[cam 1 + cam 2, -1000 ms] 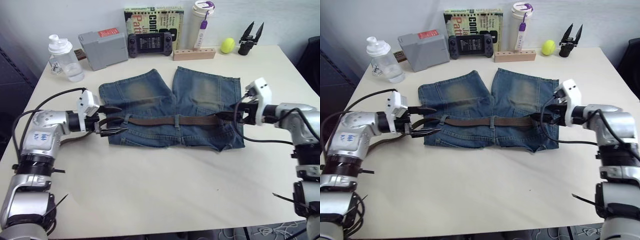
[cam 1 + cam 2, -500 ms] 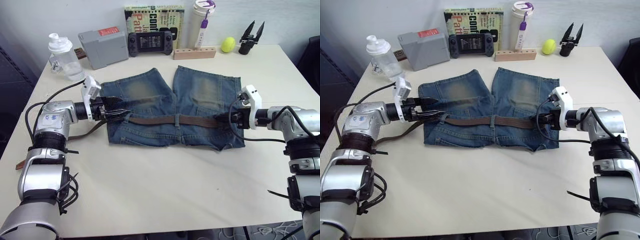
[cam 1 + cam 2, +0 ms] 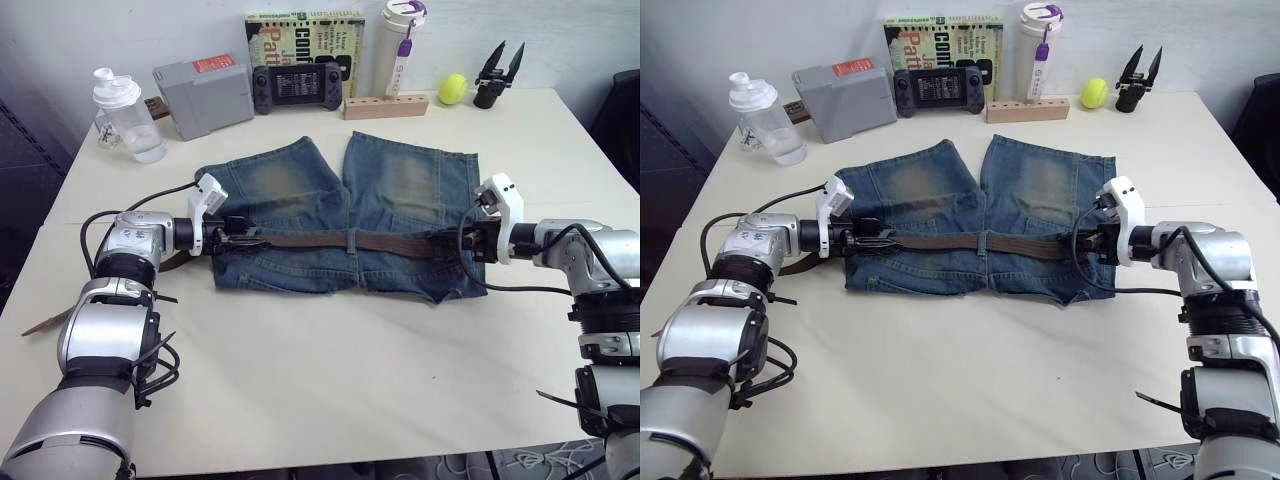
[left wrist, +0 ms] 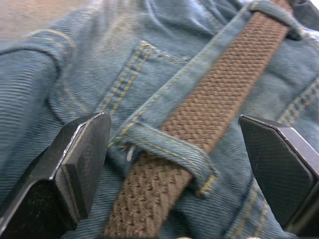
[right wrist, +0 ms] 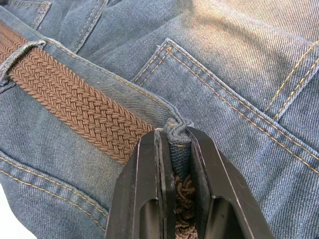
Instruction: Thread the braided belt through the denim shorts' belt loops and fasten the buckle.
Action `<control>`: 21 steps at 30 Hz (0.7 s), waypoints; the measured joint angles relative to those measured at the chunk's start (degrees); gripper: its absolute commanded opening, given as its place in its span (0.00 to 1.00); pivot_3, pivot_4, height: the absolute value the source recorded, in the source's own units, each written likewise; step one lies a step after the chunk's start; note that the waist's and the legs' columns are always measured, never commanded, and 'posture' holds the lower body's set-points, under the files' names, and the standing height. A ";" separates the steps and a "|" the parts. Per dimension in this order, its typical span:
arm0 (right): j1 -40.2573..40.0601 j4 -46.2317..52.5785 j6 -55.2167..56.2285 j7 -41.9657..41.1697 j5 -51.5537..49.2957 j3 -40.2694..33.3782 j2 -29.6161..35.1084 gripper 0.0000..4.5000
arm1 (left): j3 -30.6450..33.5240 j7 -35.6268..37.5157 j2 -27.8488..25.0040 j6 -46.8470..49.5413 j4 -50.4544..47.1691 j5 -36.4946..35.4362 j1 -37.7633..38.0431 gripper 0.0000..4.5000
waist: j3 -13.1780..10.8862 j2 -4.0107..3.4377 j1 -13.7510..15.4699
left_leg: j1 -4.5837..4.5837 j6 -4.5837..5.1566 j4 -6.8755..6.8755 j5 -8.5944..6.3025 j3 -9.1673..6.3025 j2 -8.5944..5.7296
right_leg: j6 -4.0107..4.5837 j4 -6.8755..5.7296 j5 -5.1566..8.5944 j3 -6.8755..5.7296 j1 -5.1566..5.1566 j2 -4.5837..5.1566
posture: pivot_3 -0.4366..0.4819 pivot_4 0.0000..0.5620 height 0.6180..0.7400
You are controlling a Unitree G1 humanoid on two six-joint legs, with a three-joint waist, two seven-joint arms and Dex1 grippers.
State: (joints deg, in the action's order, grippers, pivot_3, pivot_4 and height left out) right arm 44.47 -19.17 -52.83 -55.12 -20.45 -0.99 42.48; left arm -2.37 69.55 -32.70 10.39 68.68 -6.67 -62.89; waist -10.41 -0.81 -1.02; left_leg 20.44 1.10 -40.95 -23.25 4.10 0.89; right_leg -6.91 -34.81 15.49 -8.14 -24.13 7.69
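The denim shorts (image 3: 400, 180) lie flat mid-table, waistband nearest me. The braided belt (image 3: 310, 240) runs across the waistband under the belt loops. Its left end trails off the shorts under my left arm, and the brown tip (image 3: 42, 325) lies near the table's left edge. My left gripper (image 3: 242, 233) is open at the waistband's left end. Its fingers (image 4: 82, 154) straddle a belt loop (image 4: 169, 149) with the belt (image 4: 224, 94) under it. At the right end, my right gripper (image 5: 173, 133) is shut on a belt loop (image 5: 178, 149) over the belt. The buckle is hidden.
Along the far edge stand a clear bottle (image 3: 125, 115), a grey box (image 3: 205, 95), a game controller (image 3: 300, 85), a book (image 3: 300, 35), a white tumbler (image 3: 400, 45), a wooden block (image 3: 388, 105), a yellow ball (image 3: 455, 90) and a black spare gripper (image 3: 497, 75).
My left gripper moved down onto the waistband's left end. My right gripper closed on the belt loop at the right end.
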 measured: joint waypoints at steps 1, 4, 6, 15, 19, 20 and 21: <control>0.00 0.07 0.00 0.21 -0.14 0.00 -0.08 0.03 | 0.36 0.01 0.00 -0.06 0.19 0.03 0.00 0.75 | 0.00 0.00 -0.06 | 0.00 0.00 0.00 0.00 0.00 0.00 | 0.00 0.00 0.00 0.00 0.00 0.00 | 0.48 0.27 0.88; -0.01 0.11 0.12 0.90 -0.40 0.00 -0.40 0.03 | 1.25 0.21 0.01 -1.02 1.01 0.36 -0.04 0.46 | 0.00 0.00 -0.30 | 0.00 0.00 0.00 0.00 -0.02 -0.01 | 0.00 -0.02 0.00 0.00 0.00 0.01 | 0.48 0.27 0.88; -0.01 0.11 0.24 1.06 -0.43 0.00 -0.48 0.03 | 1.24 0.68 0.00 -1.95 1.11 0.85 -0.04 0.29 | 0.00 0.00 -0.38 | 0.00 0.00 0.00 0.00 -0.03 -0.02 | 0.00 -0.04 0.00 0.00 0.00 0.02 | 0.48 0.27 0.88; -0.32 0.05 2.09 1.40 -0.41 0.00 -0.60 0.03 | 1.42 0.70 -0.03 -5.58 1.08 2.43 0.27 0.14 | 0.00 0.00 -0.48 | 0.00 0.00 -0.01 0.00 -0.05 -0.02 | 0.00 -0.06 0.00 -0.01 0.00 0.04 | 0.48 0.27 0.88; -1.28 0.87 5.85 1.69 -0.41 -0.23 -0.71 0.03 | 3.13 -2.18 0.00 -9.62 -0.43 2.30 1.57 0.14 | 0.00 0.00 -0.54 | 0.00 0.00 -0.03 0.00 -0.06 -0.01 | 0.00 -0.07 0.00 -0.01 0.00 0.06 | 0.48 0.27 0.88; -1.67 1.24 6.72 1.77 -0.47 -0.58 -0.77 0.03 | 3.57 -2.75 0.00 -10.76 -0.82 2.24 1.87 0.14 | -0.01 0.01 -0.53 | 0.01 0.00 -0.03 0.00 -0.07 -0.01 | 0.00 -0.08 0.00 -0.01 -0.03 0.07 | 0.48 0.27 0.88; -4.03 4.23 10.47 2.65 -0.50 -2.59 -1.22 0.03 | 4.50 -4.85 0.00 -16.10 -4.90 2.08 4.44 0.14 | -0.01 0.01 -0.51 | 0.04 0.00 0.00 0.00 -0.10 -0.02 | 0.00 -0.13 0.00 -0.01 -0.11 0.12 | 0.48 0.27 0.88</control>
State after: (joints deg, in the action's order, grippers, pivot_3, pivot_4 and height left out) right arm 40.43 -14.94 -42.37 -52.48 -20.95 -3.59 41.27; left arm 2.12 64.69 -32.70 -5.71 63.78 -4.59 -58.45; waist -10.42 -0.80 -1.52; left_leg 20.48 1.10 -40.95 -23.25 3.99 0.87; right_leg -6.91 -34.94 15.49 -8.15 -24.24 7.81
